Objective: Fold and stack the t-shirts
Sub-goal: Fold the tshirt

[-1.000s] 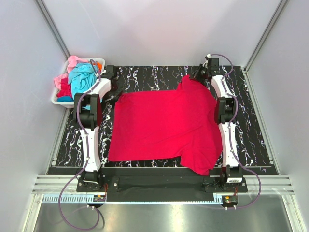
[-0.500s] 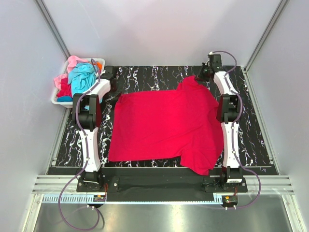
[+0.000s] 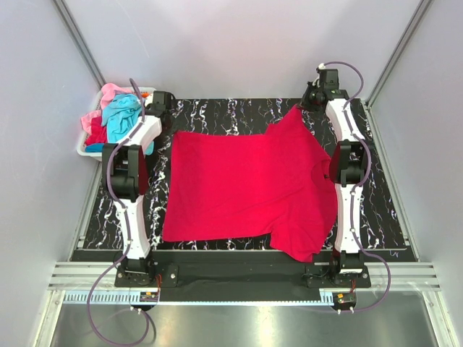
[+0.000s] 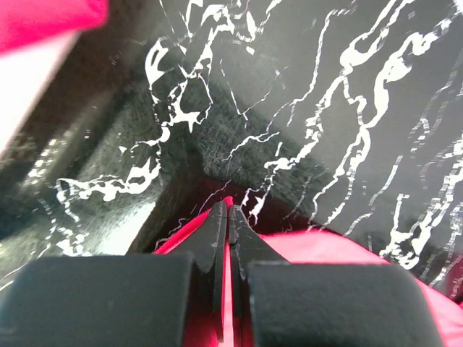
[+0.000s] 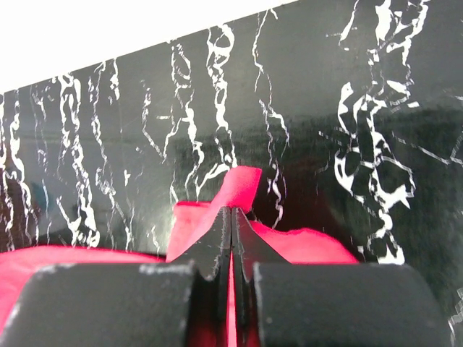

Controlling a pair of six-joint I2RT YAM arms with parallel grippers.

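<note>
The crimson t-shirt [image 3: 246, 181] lies spread flat on the desk [image 3: 376, 202]. Its long axis runs left to right, with the neckline toward the right arm and the hem toward the left. The left tool [image 4: 228, 211] is clenched on the far hem corner, and the right tool [image 5: 231, 211] is pinched tight on the far sleeve's tip. Turquoise, pink and orange t-shirts [image 3: 119, 116] sit heaped in the white basket [image 3: 85, 150] by the desk's far left corner.

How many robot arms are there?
2. The left arm stretches up the table's left side, the right arm up its right side. The left tool and right tool each pinch the red t-shirt's far edge.
</note>
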